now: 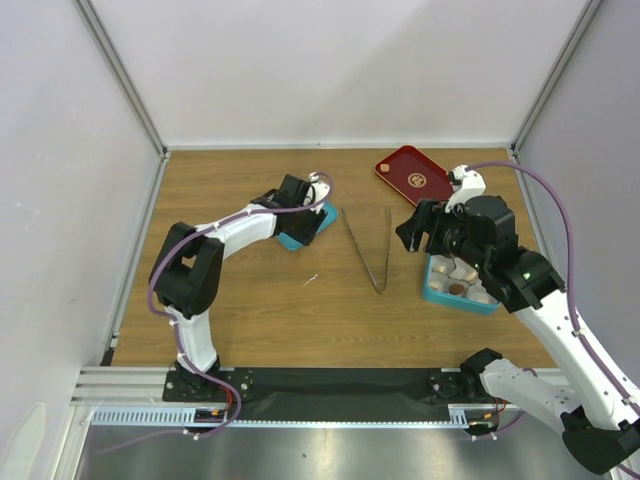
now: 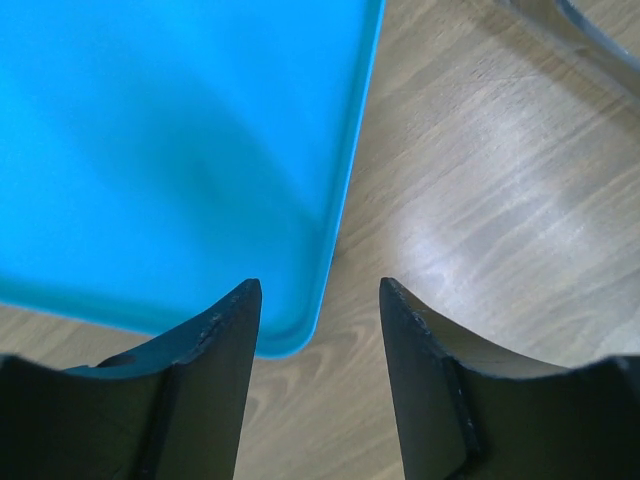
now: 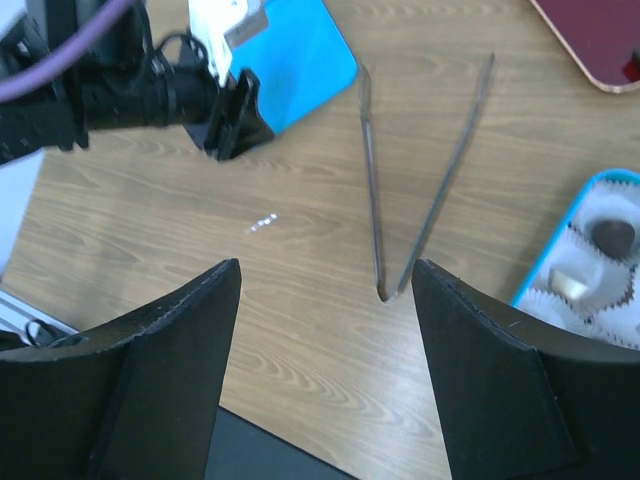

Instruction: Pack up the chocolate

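The chocolate [image 1: 458,274] lies in paper cups in the teal compartmented box [image 1: 436,293] at the right; a dark piece [image 3: 612,233] and a cream piece [image 3: 570,283] show in the right wrist view. My right gripper [image 1: 415,234] is open and empty, raised left of the box over bare wood [image 3: 325,275]. My left gripper [image 1: 312,222] is open and empty at the edge of a flat teal lid [image 1: 293,240]; the lid's corner [image 2: 290,330] lies by my left finger [image 2: 225,330].
Metal tongs [image 1: 372,250] lie open on the table between the arms, also in the right wrist view [image 3: 400,200]. A dark red tray with a gold emblem [image 1: 413,175] sits at the back right. White walls enclose the table.
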{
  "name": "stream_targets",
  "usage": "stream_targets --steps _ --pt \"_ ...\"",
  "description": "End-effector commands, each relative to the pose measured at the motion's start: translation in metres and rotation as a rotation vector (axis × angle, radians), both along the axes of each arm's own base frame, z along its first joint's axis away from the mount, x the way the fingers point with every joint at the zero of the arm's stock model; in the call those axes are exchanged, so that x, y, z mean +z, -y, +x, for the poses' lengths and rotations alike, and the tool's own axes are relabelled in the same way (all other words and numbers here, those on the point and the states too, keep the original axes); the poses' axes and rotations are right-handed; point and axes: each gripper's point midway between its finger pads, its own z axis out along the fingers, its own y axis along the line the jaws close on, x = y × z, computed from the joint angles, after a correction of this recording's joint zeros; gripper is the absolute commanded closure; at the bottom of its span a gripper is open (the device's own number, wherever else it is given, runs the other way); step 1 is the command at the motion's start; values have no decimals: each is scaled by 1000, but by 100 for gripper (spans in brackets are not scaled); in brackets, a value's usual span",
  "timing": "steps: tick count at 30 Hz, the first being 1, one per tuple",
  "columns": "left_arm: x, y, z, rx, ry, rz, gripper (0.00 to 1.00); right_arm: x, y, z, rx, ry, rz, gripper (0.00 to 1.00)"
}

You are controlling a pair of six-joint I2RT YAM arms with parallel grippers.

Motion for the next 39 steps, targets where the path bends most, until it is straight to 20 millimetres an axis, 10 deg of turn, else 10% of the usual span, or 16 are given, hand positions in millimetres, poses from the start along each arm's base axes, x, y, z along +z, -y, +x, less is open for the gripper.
stream_targets --steps 1,25,31,39 --pt "24 23 29 -59 86 -63 44 -3 6 -2 -10 16 -14 24" --pt "-32 24 17 -11 -9 63 71 -9 6 0 -17 8 -7 23" --pt "-3 31 14 17 6 -4 100 -12 2 0 -11 -2 17 23" --pt "101 69 -3 8 -23 -320 100 24 -51 39 227 14 314 21"
